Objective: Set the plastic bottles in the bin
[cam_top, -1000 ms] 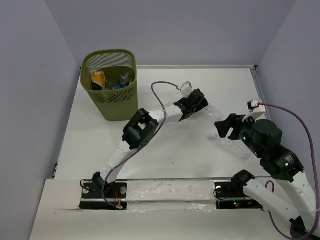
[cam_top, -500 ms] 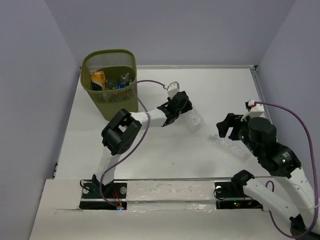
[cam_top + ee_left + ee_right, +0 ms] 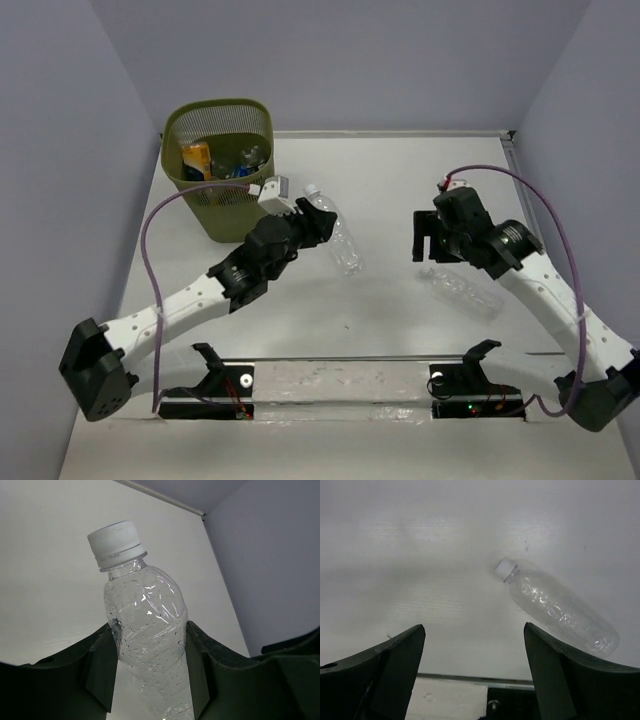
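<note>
The white table (image 3: 400, 180) fills most of the space, and the olive-green mesh bin (image 3: 225, 215) stands at its far left corner. Looking down into the bin I can see several bottles already lying in a jumble, among them an orange one (image 3: 197, 158) against the left wall and some with blue labels (image 3: 240, 165) beside it.

The left arm (image 3: 190, 300) stretches high over the table towards the bin's right side. The left gripper (image 3: 320, 222) is clamped on a clear unlabelled bottle (image 3: 342, 245), its jaws drawn in to the width of the body, one finger (image 3: 100, 670) pressed to each side just below the shoulder. This bottle sits just right of the bin, apart from its wall and not over the rim, with its white cap (image 3: 311, 189) pointing to the far side of the table. The wrist camera shows droplets inside the plastic.

The right arm (image 3: 545, 290) reaches in from the other side, well away from the bin. The right gripper (image 3: 475, 650) has its jaws spread wide with nothing between them and touches nothing.

A second clear crinkled bottle (image 3: 462, 290) lies on its side on the table, far right of the bin and just beside the right gripper, on the side nearer the arm bases. Its small white cap (image 3: 506, 568) points towards the bin's side of the table.
</note>
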Controlling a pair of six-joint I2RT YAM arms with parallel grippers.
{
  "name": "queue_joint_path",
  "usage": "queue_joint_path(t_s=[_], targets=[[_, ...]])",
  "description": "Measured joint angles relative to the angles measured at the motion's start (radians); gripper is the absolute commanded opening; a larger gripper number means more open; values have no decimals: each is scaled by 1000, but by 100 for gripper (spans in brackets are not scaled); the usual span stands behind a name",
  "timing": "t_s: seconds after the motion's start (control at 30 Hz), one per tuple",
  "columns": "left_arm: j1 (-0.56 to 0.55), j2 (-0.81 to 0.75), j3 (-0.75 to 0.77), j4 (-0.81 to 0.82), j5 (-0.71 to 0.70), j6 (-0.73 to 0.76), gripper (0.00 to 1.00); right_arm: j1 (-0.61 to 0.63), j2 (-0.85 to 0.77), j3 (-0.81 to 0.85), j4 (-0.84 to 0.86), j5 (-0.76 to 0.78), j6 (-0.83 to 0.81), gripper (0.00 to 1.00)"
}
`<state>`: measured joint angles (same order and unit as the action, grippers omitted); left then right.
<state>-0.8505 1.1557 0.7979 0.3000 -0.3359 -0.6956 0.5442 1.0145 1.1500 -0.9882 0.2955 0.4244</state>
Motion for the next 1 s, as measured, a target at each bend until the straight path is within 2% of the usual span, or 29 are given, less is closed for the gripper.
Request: queue_joint_path(t_s=[0.07,0.27,0.37,0.43,0.67,0.83,1.0], targets=[[-7,-90,-27,-45,18,16,24,-8,111,58,-66,-29,-6,83],[-12,-384,-58,-184,109,40,24,-26,373,170,-244,-73,-10,90],[-12,-510,-59,-248,167,56,25,-66,431,177,-275,-80,-10,97],[-12,-566,-59,-286,188,74,25,-85,450,168,-293,-84,-8,98],[-40,-699,-59,-391,200,135,25,-108,577,100,-339,-93,-3,99],[-93,-754,-59,-437,187,166,25,-127,722,159,-345,-87,-5,100],[-99,-820,-59,-463,148,184,25,-190,856,191,-341,-43,15,100]])
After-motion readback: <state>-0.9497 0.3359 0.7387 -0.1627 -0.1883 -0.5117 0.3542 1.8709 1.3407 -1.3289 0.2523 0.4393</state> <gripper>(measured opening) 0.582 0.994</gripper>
